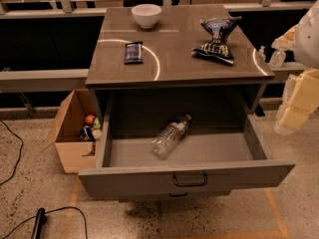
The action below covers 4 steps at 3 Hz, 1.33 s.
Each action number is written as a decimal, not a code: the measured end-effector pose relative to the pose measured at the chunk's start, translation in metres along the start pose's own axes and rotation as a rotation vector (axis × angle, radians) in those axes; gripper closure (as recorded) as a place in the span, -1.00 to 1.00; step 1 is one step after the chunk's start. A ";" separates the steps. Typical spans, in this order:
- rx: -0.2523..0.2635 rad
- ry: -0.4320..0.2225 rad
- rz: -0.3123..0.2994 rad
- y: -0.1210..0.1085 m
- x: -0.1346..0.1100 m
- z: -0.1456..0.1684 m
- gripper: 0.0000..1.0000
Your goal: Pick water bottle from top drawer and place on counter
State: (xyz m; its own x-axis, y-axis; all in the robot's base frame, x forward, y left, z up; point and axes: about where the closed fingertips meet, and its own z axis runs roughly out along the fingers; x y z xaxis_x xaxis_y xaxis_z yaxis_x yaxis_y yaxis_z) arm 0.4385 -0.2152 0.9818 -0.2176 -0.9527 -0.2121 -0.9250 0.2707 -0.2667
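**Bottle in open drawer, gripper off to the right**

Camera view, the only one.

The drawer (189,172) stands wide open under the counter (174,66). Its flat grey front faces the camera, with a dark handle (190,179) at centre.

The bottle (171,135) lies on its side on the drawer floor, near the middle and a bit left. It sits at a diagonal, with the dark cap toward the back right and the base toward the front left. It is clear, crinkled plastic and is apart from all four drawer walls.

My gripper (294,114) is at the right edge, a pale blocky shape. It is outside the drawer, past the right wall, and well apart from the bottle. It is spread fully open.

On the counter:
- A white bowl (146,15) sits at the back, left of centre.
- A dark chip bag (215,39) sits crumpled on the right side.
- A small dark packet (133,52) lies flat, left of centre.

On the floor just left of the drawer is a cardboard box (70,153) with its flaps open and small items inside. Pump bottles (276,58) sit on the ledge right of the counter. A black cable (40,220) lies on the floor at lower left.
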 end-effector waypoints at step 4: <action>-0.182 -0.262 -0.413 -0.005 -0.040 0.129 -1.00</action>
State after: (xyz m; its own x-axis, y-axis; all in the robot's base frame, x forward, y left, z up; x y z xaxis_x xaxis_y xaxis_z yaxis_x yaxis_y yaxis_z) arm 0.4917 -0.1601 0.8699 0.2402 -0.9021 -0.3586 -0.9616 -0.1706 -0.2148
